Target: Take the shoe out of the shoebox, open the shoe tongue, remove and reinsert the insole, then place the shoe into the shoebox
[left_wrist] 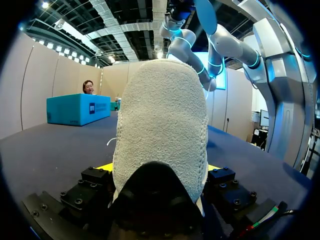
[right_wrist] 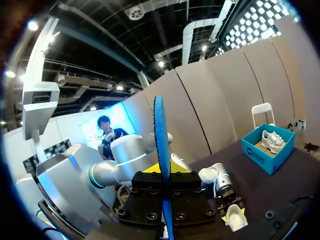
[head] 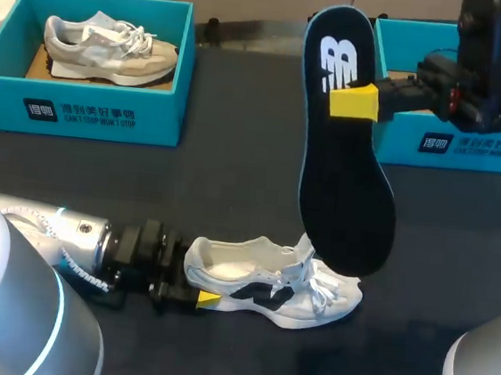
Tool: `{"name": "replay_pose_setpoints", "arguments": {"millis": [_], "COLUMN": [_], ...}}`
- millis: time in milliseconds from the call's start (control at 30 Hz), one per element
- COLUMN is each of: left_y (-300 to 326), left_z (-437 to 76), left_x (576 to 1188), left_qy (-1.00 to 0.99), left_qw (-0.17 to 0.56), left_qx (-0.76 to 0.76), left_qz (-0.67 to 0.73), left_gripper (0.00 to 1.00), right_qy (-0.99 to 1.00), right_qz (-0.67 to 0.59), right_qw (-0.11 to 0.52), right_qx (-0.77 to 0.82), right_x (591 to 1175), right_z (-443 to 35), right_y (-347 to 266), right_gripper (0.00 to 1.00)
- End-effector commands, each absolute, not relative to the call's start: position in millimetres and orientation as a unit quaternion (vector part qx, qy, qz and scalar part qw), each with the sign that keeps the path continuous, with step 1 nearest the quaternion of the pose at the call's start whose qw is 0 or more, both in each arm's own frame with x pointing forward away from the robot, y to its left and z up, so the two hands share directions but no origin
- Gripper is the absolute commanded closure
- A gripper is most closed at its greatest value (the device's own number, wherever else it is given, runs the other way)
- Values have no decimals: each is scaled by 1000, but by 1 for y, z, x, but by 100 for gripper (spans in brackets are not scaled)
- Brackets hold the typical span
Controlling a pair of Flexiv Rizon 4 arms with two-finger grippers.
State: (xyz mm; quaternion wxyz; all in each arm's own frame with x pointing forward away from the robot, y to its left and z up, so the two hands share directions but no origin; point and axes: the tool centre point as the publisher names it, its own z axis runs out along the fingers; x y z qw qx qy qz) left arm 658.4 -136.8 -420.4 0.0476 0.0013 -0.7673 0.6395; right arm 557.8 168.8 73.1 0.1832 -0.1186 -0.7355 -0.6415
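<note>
L claw (head: 201,285) is clamped on the heel of the white sneaker (head: 281,285), one finger each side. The shoe sits upright on the dark worktop (head: 233,186) near my edge, toe to my R. R claw (head: 354,102) is pinched tight on the black insole (head: 347,189) — held up in the air, logo end high, lower end over the sneaker's laces; can't tell if they touch. Teal shoebox (head: 79,114) far L w/ a grey sneaker (head: 108,45) inside — second teal shoebox (head: 470,143) behind R arm.
</note>
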Motion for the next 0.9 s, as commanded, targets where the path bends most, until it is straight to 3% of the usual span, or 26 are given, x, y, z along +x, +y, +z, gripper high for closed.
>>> {"name": "replay_pose_setpoints", "arguments": {"millis": [33,333,367,433,467,900], "left_y": [-136,-136,-135,-135,-134,-128], "left_z": [-424,-423,-423,-422,-422,-416], "left_x": [660,660,661,661,662,669], "left_qy": [-768,-768,-768,-770,-771,-795], "left_qw": [47,49,50,49,50,27], "left_qx": [2,0,-2,-4,-5,-25], "left_qz": [639,639,638,636,635,605], "left_gripper": [100,100,96,51,0,0], "right_qy": [-736,-736,-736,-736,-736,-736], "right_qz": [-641,-641,-641,-641,-641,-641], "right_qw": [185,185,185,185,185,185], "right_qx": [-118,-118,-118,-118,-118,-118], "right_x": [560,560,560,560,560,560], "right_z": [72,72,72,72,72,72], "right_y": [172,172,172,172,172,172], "right_gripper": [100,100,100,100,100,100]}}
